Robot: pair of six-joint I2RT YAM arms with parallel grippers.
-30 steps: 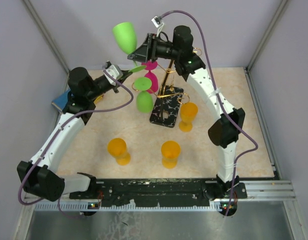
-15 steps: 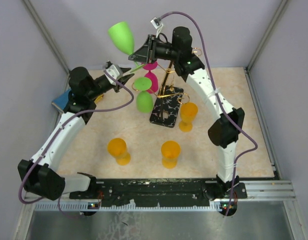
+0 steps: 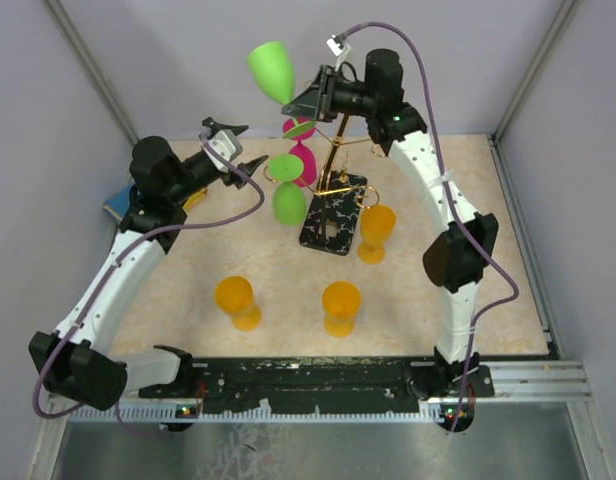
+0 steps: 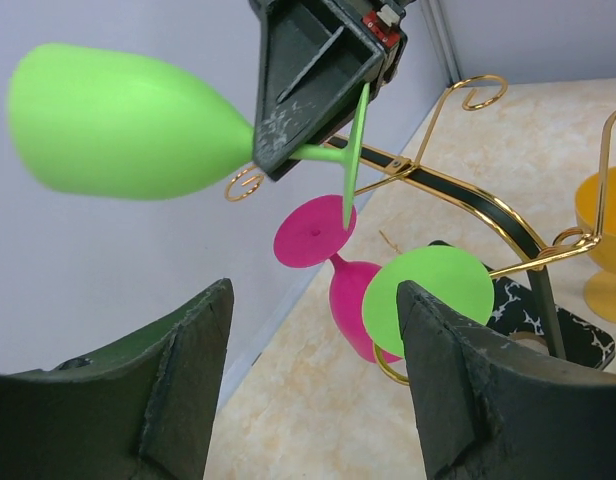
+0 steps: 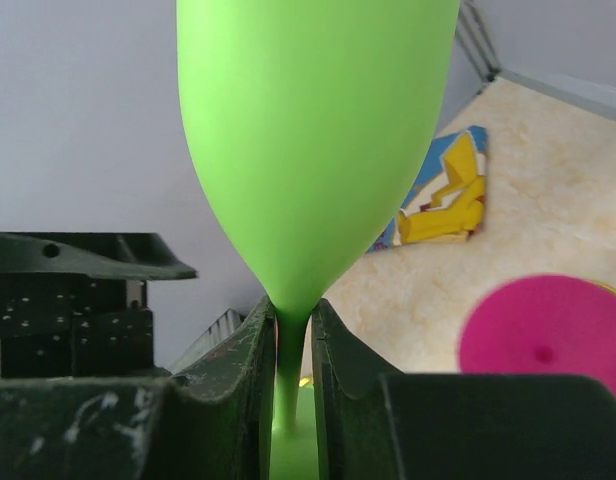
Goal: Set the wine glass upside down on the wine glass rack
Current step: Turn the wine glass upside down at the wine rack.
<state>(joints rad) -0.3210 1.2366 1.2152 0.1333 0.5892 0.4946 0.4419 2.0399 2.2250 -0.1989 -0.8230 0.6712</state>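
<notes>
Rightward and clear of the left claw (image 3: 236, 150) went the lime-green plastic wine glass (image 3: 271, 70), carried by the right claw (image 3: 308, 100), which pinched its stem just under the bowl. The glass hung tilted, bowl up and leftward, above the far edge of the beige surface (image 3: 488, 300) and over the thin gold wire rack (image 3: 331, 222) on its black marbled base. The left claw stood wide and empty near the far left corner. A second green glass (image 3: 288, 195) and a pink glass (image 3: 304, 160) hung upside down on the rack. An orange goblet (image 3: 376, 232) stood upright just right of the base.
</notes>
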